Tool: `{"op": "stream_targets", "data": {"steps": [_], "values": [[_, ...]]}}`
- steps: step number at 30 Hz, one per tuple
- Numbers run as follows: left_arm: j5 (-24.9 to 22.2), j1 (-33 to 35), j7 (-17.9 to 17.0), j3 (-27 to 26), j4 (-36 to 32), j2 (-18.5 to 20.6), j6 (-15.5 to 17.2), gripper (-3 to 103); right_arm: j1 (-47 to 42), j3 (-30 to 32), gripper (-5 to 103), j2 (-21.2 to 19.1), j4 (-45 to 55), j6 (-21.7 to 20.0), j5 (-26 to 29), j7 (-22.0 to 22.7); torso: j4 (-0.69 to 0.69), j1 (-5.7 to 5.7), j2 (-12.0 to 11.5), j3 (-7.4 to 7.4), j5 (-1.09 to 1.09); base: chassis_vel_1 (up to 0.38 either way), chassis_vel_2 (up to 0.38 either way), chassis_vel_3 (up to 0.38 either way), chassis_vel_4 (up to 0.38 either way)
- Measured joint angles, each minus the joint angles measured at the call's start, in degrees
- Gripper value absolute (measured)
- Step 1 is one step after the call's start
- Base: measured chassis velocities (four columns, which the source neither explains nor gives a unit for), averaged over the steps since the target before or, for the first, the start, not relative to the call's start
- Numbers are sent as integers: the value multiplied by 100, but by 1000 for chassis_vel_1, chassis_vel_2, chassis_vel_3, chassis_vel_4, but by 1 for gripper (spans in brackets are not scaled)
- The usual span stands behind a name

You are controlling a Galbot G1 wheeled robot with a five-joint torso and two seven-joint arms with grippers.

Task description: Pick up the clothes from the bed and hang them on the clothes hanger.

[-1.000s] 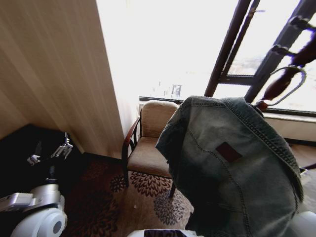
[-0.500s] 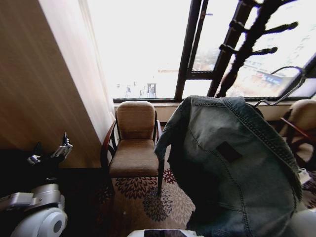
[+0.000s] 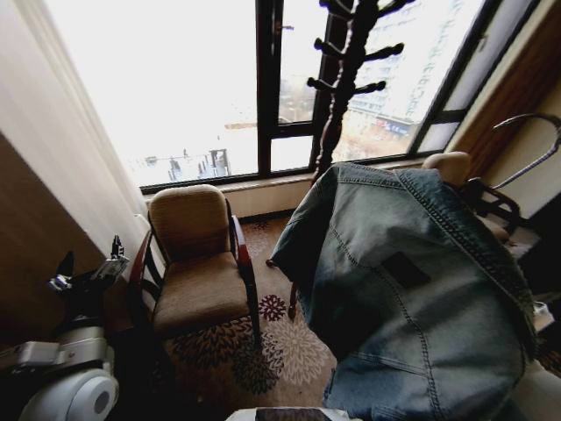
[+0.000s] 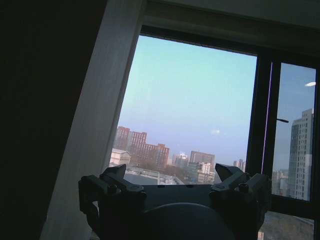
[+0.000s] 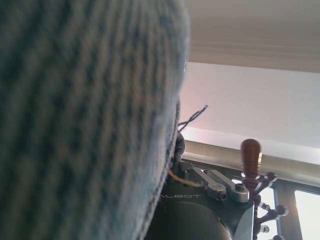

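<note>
We see the denim jacket [image 3: 412,298] draped on the hanger [image 3: 535,140] at right; left gripper [image 4: 175,182] fingers spread, lower left; right gripper's fingers nearly closed, holding the hanger.

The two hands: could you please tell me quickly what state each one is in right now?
Left hand: open, holding nothing, parked low at the robot's left side.
Right hand: nearly closed, holding the jacket on its hanger.

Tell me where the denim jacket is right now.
In the head view the denim jacket hangs raised on the robot's right, in front of the wooden coat stand, with the brown armchair to its left.
</note>
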Motion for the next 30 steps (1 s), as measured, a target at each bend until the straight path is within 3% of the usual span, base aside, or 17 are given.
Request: {"op": "stream_targets", "data": {"steps": [12,16,30], "values": [[-18,1,-16,18,23,-7,-16,100,20,-58,21,30,-42,20,-28,-1,-2,0,0,0,1,-103,-96,-93,-89],[-29,5,-20,17,16,-14,-45,100,34,-63,21,27,-47,28,-25,-6,3,0,0,0,1,0,0,0,0],[-15,13,6,34,1,-49,-116,100,12,-39,21,52,-18,79,137,-108,0,0,0,0,0,0,0,0,0]]}}
